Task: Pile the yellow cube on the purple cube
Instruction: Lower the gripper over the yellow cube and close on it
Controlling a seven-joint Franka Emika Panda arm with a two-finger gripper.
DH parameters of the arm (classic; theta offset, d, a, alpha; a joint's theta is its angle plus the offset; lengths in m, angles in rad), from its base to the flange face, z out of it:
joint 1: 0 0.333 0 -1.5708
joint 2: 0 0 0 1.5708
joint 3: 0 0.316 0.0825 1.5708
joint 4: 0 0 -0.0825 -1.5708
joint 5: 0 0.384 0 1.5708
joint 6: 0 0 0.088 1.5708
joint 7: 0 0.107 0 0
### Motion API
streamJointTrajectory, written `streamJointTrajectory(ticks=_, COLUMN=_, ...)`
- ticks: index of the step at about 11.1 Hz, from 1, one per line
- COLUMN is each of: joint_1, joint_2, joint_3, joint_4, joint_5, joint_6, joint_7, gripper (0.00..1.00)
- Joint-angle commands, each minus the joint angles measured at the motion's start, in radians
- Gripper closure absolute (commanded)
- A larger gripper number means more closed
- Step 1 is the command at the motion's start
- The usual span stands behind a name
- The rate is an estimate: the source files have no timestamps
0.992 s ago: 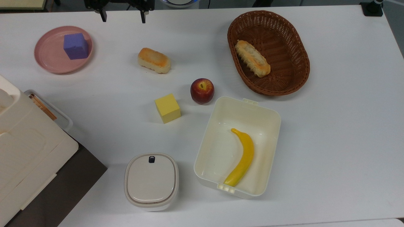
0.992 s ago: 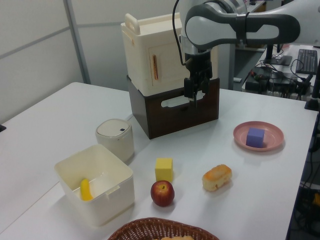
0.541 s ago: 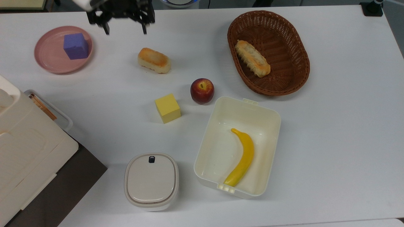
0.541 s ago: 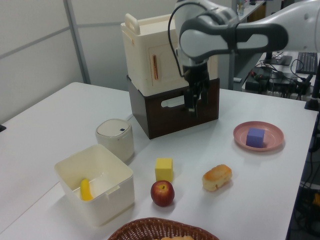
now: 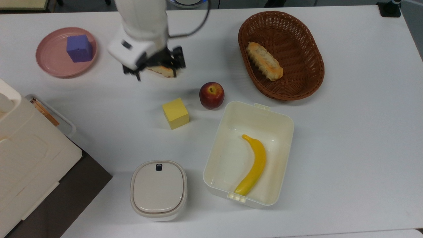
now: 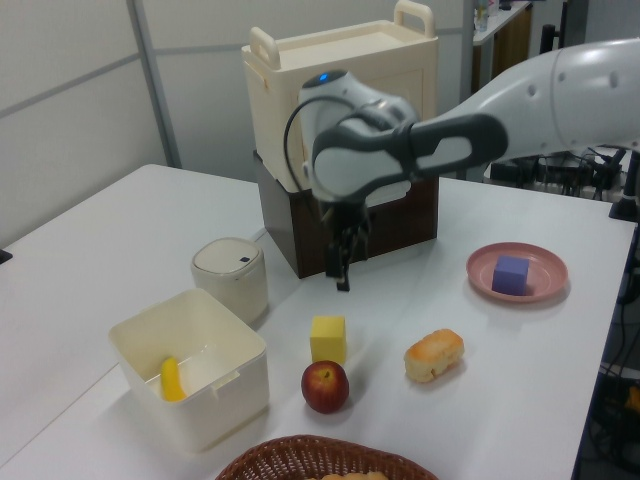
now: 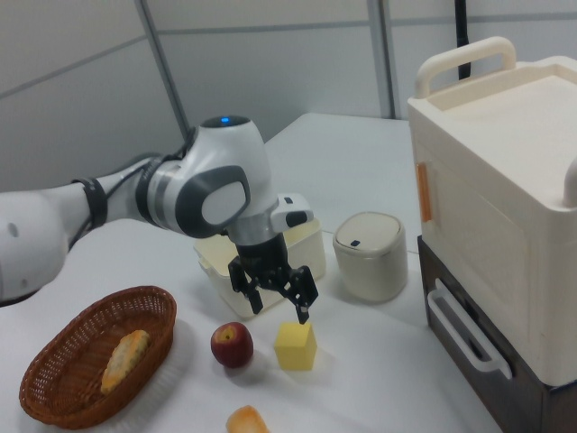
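- The tool [image 5: 155, 73] has swung in from the far edge of the surface [image 5: 347, 138] and now hangs above the gap between the bun [image 6: 433, 354] and the yellow cube [image 5: 175, 113], fingers spread wide and empty.
- That closes most of the approach; judged from here, the grasp has not begun, and descent over the yellow cube comes next.
- The yellow cube, a matte, sharp-edged block, sits just beside the glossy red apple [image 5: 211, 95].
- Beyond the yellow cube, well apart, the purple cube [image 5: 79, 48], softer-cornered and matte, rests on a smooth pink plate [image 5: 49, 64].
- Further from the yellow cube stands a woven brown basket [image 5: 307, 43].
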Motion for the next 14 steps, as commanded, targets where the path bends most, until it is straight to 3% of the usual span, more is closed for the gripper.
streamJointTrajectory(ticks=1, joint_1=0.031, joint_2=0.058, joint_3=-0.009, joint_4=-0.012, joint_5=0.013, joint_6=0.089, joint_7=-0.01, gripper=0.0)
streamJointTrajectory(ticks=10, joint_1=0.074, joint_2=0.193, joint_3=-0.009, joint_4=0.014, joint_5=-0.011, joint_6=0.206, joint_7=-0.017, gripper=0.0)
streamJointTrajectory(ticks=11, joint_1=0.074, joint_2=0.202, joint_3=-0.009, joint_4=0.023, joint_5=-0.02, joint_6=0.206, joint_7=-0.017, gripper=0.11)
streamJointTrajectory(ticks=12, joint_1=0.074, joint_2=0.202, joint_3=-0.009, joint_4=0.025, joint_5=-0.022, joint_6=0.206, joint_7=-0.013, gripper=0.4)
streamJointTrajectory(ticks=13, joint_1=0.074, joint_2=0.198, joint_3=-0.009, joint_4=0.025, joint_5=-0.021, joint_6=0.203, joint_7=-0.01, gripper=0.6)
streamJointTrajectory(ticks=14, joint_1=0.071, joint_2=0.193, joint_3=-0.009, joint_4=0.038, joint_5=-0.018, joint_6=0.199, joint_7=-0.01, gripper=0.72)
